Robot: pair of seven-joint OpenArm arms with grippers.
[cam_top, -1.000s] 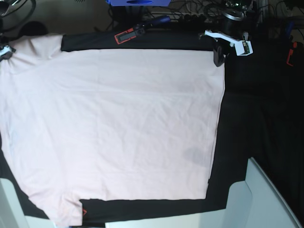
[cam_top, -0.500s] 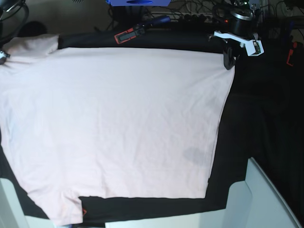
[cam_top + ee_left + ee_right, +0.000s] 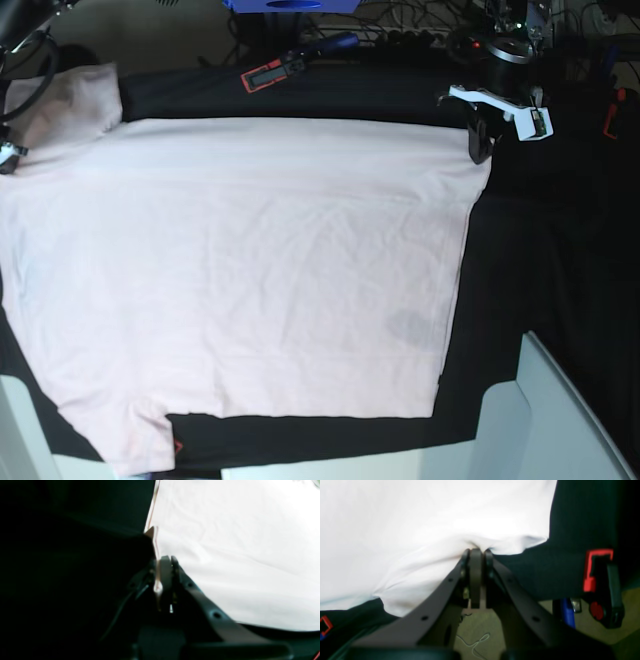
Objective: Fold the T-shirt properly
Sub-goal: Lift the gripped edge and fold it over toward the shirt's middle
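Note:
The pale pink T-shirt is spread out, plain side up, over the black table cloth, its far side held up by both grippers. My left gripper is at its far right corner, shut on the hem. In the left wrist view the left gripper pinches the T-shirt at its edge. My right gripper shows only at the far left edge of the base view, by the sleeve. In the right wrist view the right gripper is shut on a bunched fold of the T-shirt.
A red and black tool lies on the cloth beyond the shirt's far edge. A red clamp sits at the far right, and a red clamp shows in the right wrist view. White panels stand at the near right corner.
My left gripper has carried the far right corner to the right and then nearer, stretching the far edge straight. The far left sleeve has shifted with the right gripper's pull.

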